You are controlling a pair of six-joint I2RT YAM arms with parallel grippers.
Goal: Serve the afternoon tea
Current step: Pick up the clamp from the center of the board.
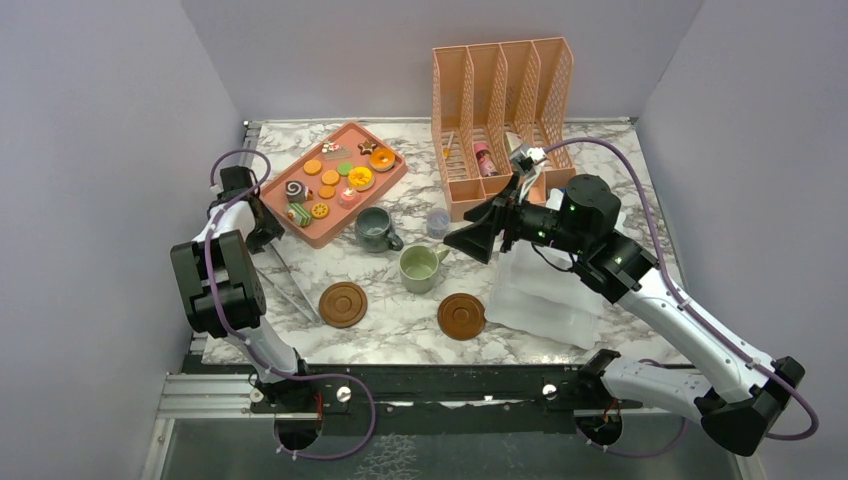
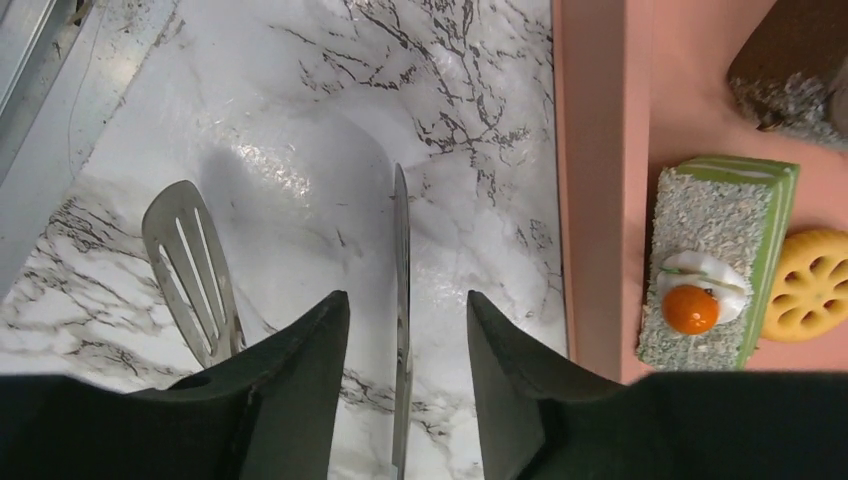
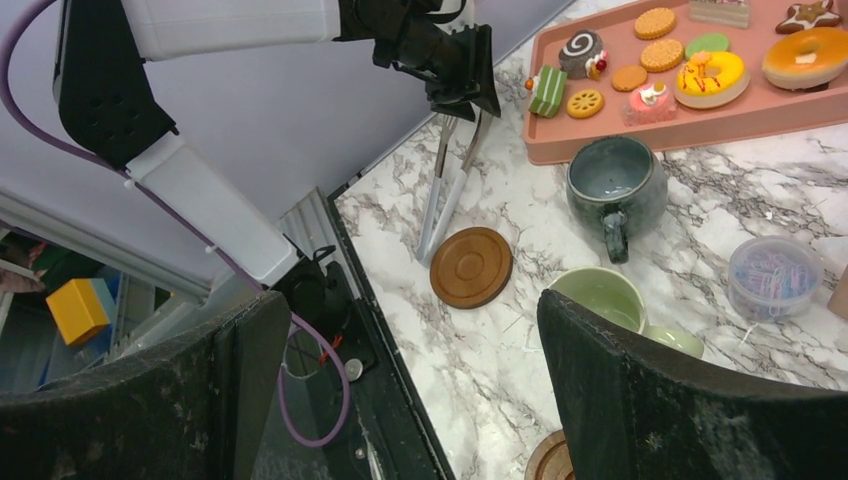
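Toy cookies, donuts and cakes lie on a salmon tray (image 1: 345,228) at the back left. In front of it stand a grey-blue mug (image 1: 376,228) and a pale green mug (image 1: 420,268), both off the two brown coasters (image 1: 343,304) (image 1: 461,316). My left gripper (image 2: 407,297) is open low over the table beside the tray rim (image 2: 590,200). One thin arm of the metal tongs (image 2: 400,220) runs between its fingers, with a gap on each side. My right gripper (image 3: 415,390) hangs wide open and empty above the green mug (image 3: 600,297).
A peach file organiser (image 1: 500,110) holding a small pink bottle (image 1: 484,158) stands at the back. A tiny lilac cup (image 1: 438,221) sits by its front. A white cloth (image 1: 545,290) lies under the right arm. Walls close in left and right.
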